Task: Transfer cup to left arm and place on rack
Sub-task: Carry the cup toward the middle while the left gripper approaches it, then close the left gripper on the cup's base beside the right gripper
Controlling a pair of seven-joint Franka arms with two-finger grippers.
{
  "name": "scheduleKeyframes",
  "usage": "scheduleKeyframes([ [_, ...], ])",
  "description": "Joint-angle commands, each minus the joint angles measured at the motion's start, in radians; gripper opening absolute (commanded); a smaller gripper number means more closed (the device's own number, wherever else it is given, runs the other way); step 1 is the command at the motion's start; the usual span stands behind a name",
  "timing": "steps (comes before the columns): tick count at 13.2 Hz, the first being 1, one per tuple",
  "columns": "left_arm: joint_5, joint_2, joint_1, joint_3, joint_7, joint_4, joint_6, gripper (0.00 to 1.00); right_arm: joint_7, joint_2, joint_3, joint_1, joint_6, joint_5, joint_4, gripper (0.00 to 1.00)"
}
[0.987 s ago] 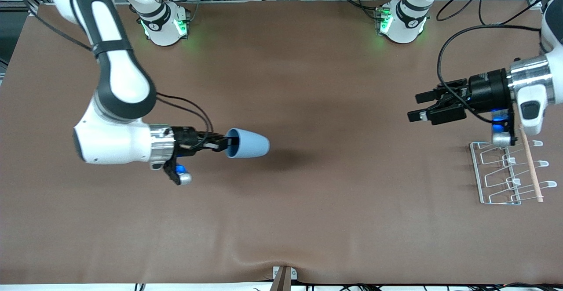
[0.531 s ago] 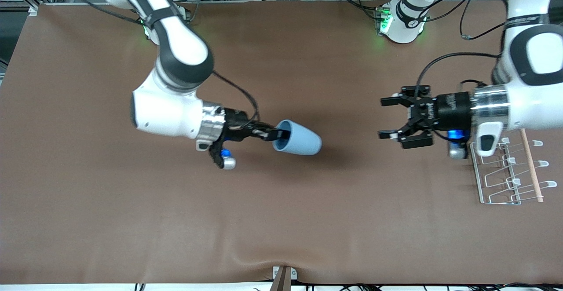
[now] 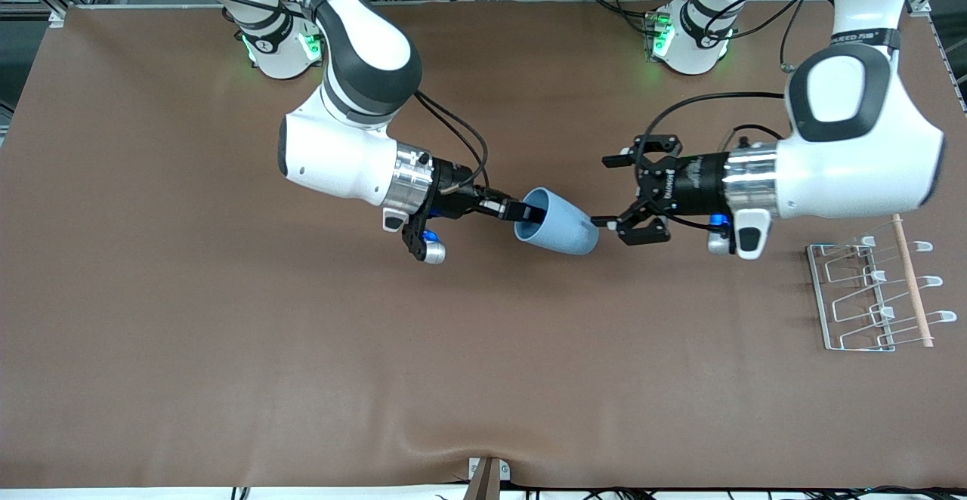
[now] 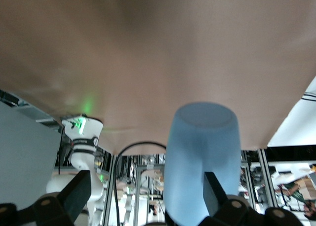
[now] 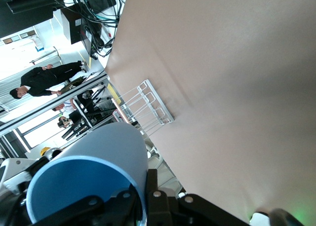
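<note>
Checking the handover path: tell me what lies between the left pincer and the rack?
Nothing: in the front view only bare brown table lies under the stretch from the open left pincer, beside the cup, to the rack.

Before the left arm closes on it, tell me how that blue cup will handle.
The cup is probably light: the right end effector carries it sideways in the air by its rim alone. Its smooth, tapered wall may let it slip toward the narrow base, which faces the open left end effector. It looks rigid, holding its round shape under the pinch. Laid down, it would likely roll.
</note>
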Motion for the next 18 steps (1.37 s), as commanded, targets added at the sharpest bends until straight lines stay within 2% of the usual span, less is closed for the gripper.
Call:
scheduleKeyframes([
  [1, 0.125, -0.018, -0.005, 0.003, -0.016, 0.006, 0.009, 1.0, 0.039, -0.047, -0.013, 0.017, -0.004, 0.023, -0.025, 0.0],
  [9, 0.139, -0.019, 0.01, 0.009, -0.101, 0.072, 0.016, 1.0, 0.081, -0.044, -0.011, 0.058, 0.0, 0.024, -0.02, 0.0],
  [18, 0.147, 0.002, -0.016, 0.003, -0.088, 0.052, 0.046, 1.0, 0.095, -0.035, -0.011, 0.08, 0.014, 0.057, 0.021, 0.0],
])
